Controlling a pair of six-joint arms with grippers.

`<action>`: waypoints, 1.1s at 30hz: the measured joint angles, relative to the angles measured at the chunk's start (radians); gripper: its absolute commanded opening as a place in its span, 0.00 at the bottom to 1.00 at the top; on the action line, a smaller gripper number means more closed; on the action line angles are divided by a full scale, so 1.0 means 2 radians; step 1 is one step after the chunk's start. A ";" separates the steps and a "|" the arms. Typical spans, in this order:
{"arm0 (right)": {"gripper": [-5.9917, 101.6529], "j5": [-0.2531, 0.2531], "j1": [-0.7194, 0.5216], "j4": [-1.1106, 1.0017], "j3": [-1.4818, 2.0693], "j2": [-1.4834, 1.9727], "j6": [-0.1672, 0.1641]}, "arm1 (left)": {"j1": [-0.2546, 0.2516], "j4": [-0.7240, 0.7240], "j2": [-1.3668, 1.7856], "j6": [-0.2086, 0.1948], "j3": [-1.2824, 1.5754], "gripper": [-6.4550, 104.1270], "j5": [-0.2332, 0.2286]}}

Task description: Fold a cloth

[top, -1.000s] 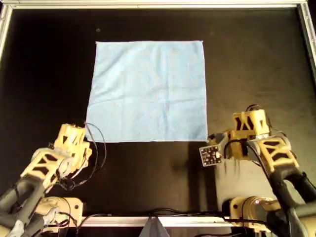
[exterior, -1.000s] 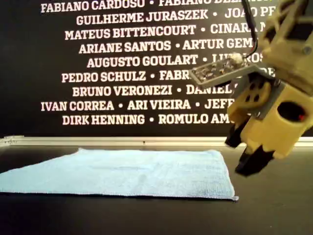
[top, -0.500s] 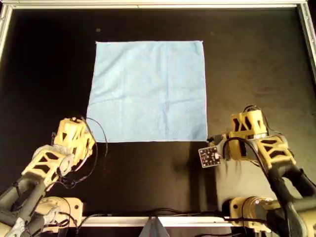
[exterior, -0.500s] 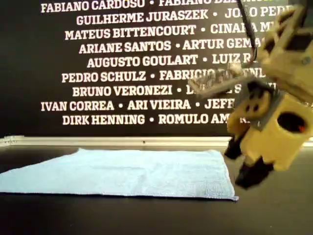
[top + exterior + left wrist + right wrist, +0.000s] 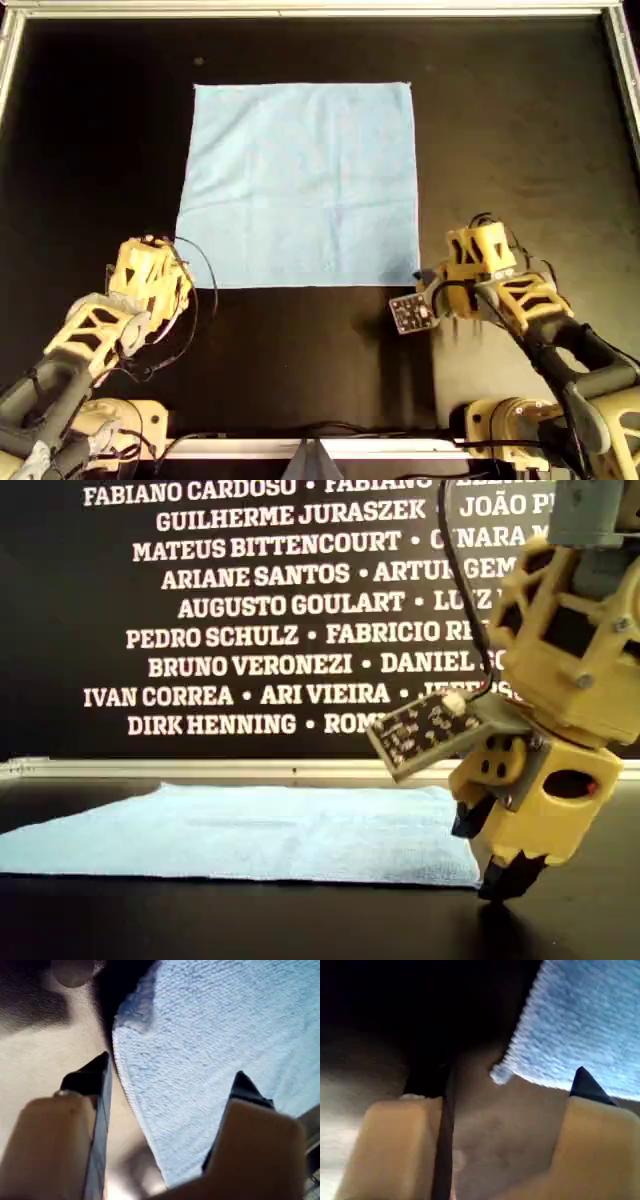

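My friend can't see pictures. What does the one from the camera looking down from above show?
A light blue square cloth lies flat and unfolded on a black table. Two yellow robot arms reach toward its two nearest corners: the left gripper at the overhead view's lower left corner, the right gripper at its lower right, both open and not gripping it.

The thin, soft square cloth (image 5: 300, 185) is light blue, with a fine woven texture and faint paler crease lines crossing it. It lies on a matte black table surface (image 5: 90, 150) framed by a pale silver metal rail (image 5: 300, 9). Both grippers are mustard-yellow plastic with black fingertips: the left gripper (image 5: 170, 1085) has blue fabric between its tips, the right gripper (image 5: 512, 1085) has the blue corner just ahead. Beside the right gripper hangs a small dark circuit board (image 5: 425, 730) dotted white. The black back wall (image 5: 60, 600) carries white capital lettering.
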 measured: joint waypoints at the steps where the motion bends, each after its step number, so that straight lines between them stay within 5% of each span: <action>1: 0.84 0.003 0.002 -0.003 0.000 0.000 0.000 | 0.000 0.000 0.000 0.000 0.002 0.81 0.000; 13: 0.84 0.008 0.003 -0.010 0.000 -0.001 0.001 | 0.000 -0.004 -0.062 0.001 0.012 0.81 0.000; 18: 0.84 0.012 0.003 -0.010 -0.044 -0.038 0.020 | 0.000 -0.033 -0.107 0.001 0.005 0.81 0.000; 28: 0.84 0.008 0.003 -0.010 -0.122 -0.105 0.024 | 0.000 -0.056 -0.143 -0.001 -0.016 0.81 -0.001; 33: 0.83 0.008 0.003 -0.010 -0.124 -0.107 0.024 | 0.021 -0.058 -0.176 -0.002 -0.050 0.81 0.005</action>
